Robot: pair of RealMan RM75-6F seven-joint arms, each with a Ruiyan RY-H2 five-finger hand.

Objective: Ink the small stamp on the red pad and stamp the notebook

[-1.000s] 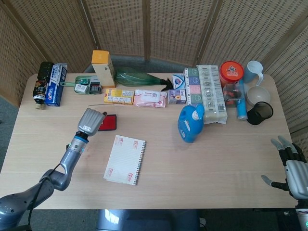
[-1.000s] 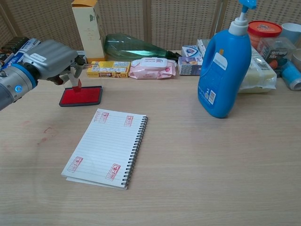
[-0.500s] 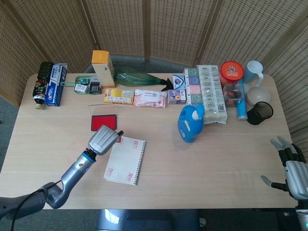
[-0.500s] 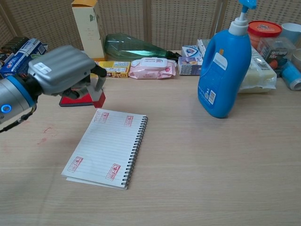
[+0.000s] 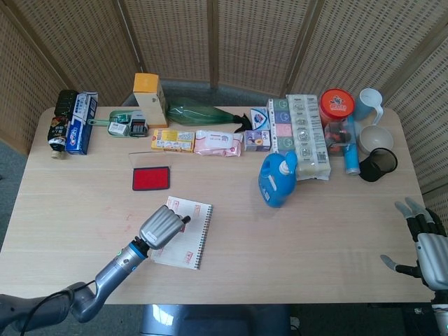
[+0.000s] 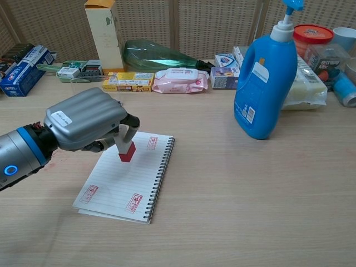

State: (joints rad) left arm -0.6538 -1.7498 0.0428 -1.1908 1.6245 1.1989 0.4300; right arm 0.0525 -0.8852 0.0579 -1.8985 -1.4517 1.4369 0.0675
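My left hand (image 6: 86,127) grips the small stamp (image 6: 126,151), a white stem with a red block at its foot. The stamp hangs just above the middle of the open spiral notebook (image 6: 123,192), whose lined page carries several red prints near its corners. From the head view the left hand (image 5: 162,227) covers the notebook's (image 5: 194,233) left half, and the stamp is hidden under it. The red ink pad (image 5: 151,178) lies beyond the notebook; the chest view hides it behind the hand. My right hand (image 5: 425,241) hovers open above the table's right edge.
A blue detergent bottle (image 6: 265,75) stands right of the notebook. Along the back are a yellow carton (image 5: 150,98), a green bottle (image 5: 201,112), small boxes (image 5: 173,140), a wipes pack (image 5: 218,143), a blue box (image 5: 80,123), cups (image 5: 378,164) and a red-lidded jar (image 5: 337,105).
My left hand has carried the stamp from the red pad toward me and now holds it over the notebook's middle. The pad is uncovered in the head view. The right hand has not moved.
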